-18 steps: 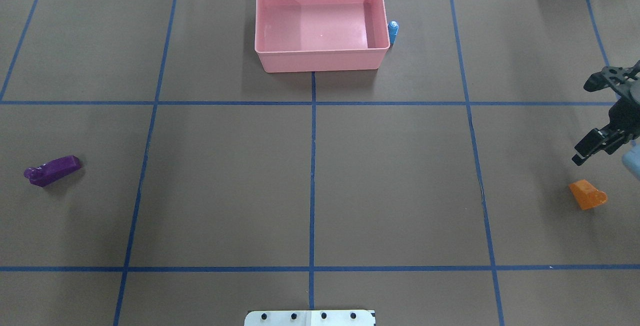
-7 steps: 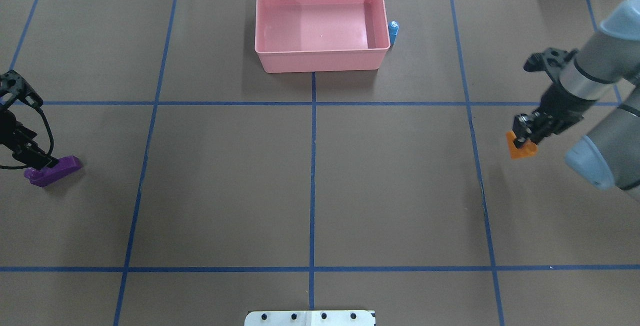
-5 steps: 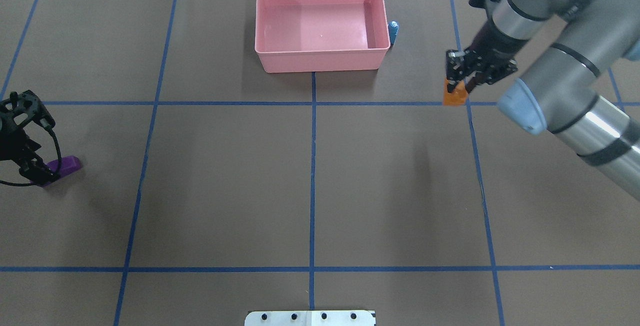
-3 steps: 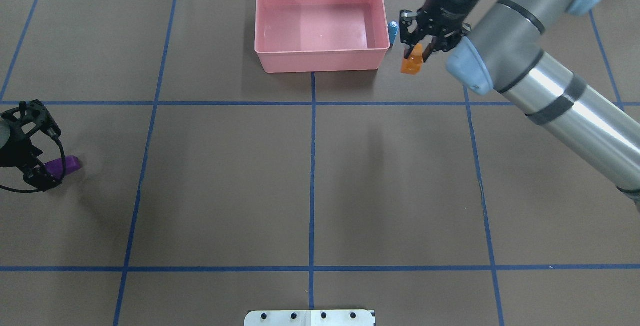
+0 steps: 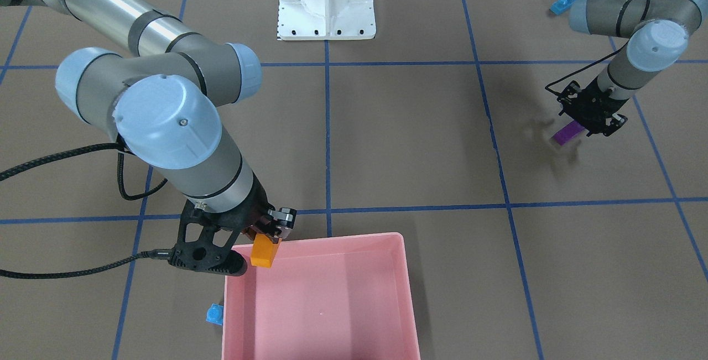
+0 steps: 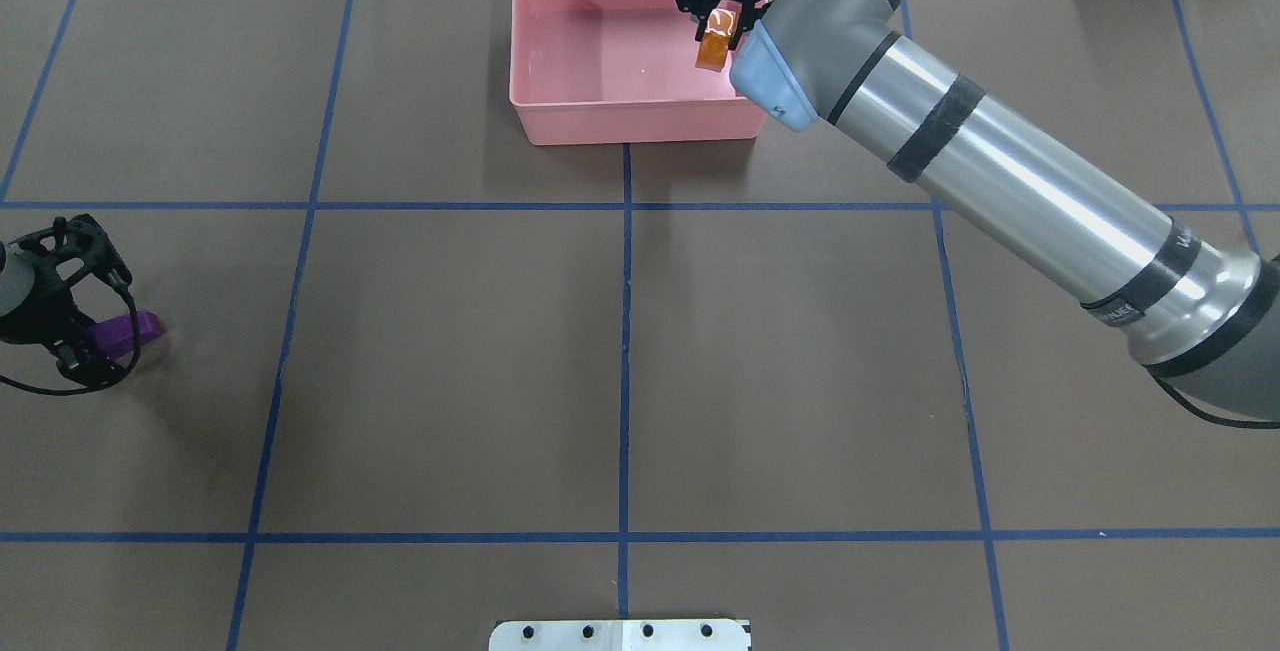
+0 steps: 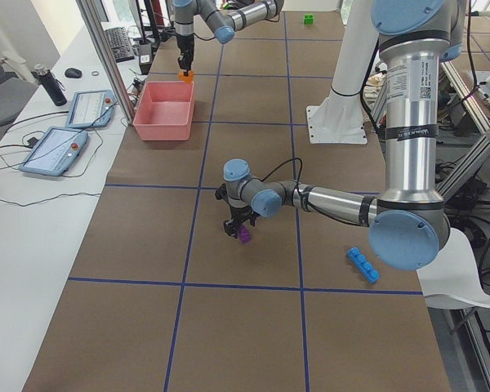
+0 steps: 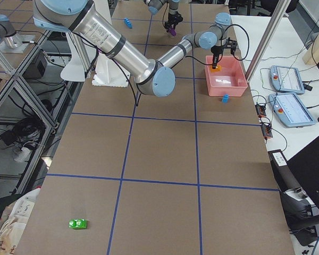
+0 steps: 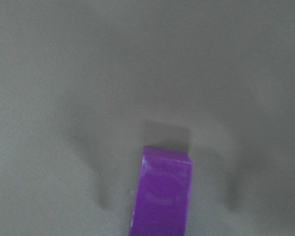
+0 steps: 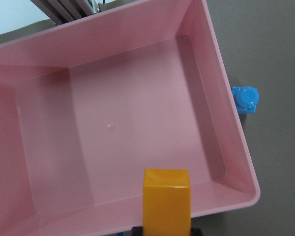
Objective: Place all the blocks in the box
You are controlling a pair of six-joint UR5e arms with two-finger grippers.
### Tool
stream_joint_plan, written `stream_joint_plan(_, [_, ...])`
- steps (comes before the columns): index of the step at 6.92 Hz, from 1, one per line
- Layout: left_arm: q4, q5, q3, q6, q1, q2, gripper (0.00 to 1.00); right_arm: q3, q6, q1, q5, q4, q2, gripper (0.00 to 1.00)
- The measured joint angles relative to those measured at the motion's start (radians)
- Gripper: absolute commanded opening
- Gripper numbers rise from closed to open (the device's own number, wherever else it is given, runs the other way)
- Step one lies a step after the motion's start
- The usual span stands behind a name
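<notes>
My right gripper is shut on the orange block, which hangs just above the pink box near its right wall; the right wrist view has this orange block over the box's near rim. At the table's left edge my left gripper stands low and open, straddling one end of the long purple block, which lies on the mat. The purple block fills the lower middle of the left wrist view; no fingers show there.
A small light blue block stands outside the box against its right wall. A long blue block lies near the left arm's base. A green block lies far off at the right end. The white robot base sits centrally.
The right gripper picked the orange block off the mat on the right and carried it left and away to above the box. The left gripper came in and lowered over the purple block.
</notes>
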Motion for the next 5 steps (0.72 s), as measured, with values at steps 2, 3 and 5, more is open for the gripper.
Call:
stream_joint_plan(2, [0.002,-0.005,-0.019,-0.012,-0.003,-0.002,0.00,-0.091,0.073,-0.029,-0.101,0.096,0.036,0.00])
stream_joint_plan(3, [0.003,-0.007,-0.047,-0.031,-0.005,-0.006,0.00,-0.147,0.123,-0.042,-0.154,0.158,0.057,0.29])
stream_joint_plan(5, [0.004,-0.006,-0.089,-0.188,-0.008,-0.084,0.00,-0.202,0.170,-0.059,-0.213,0.237,0.073,1.00])
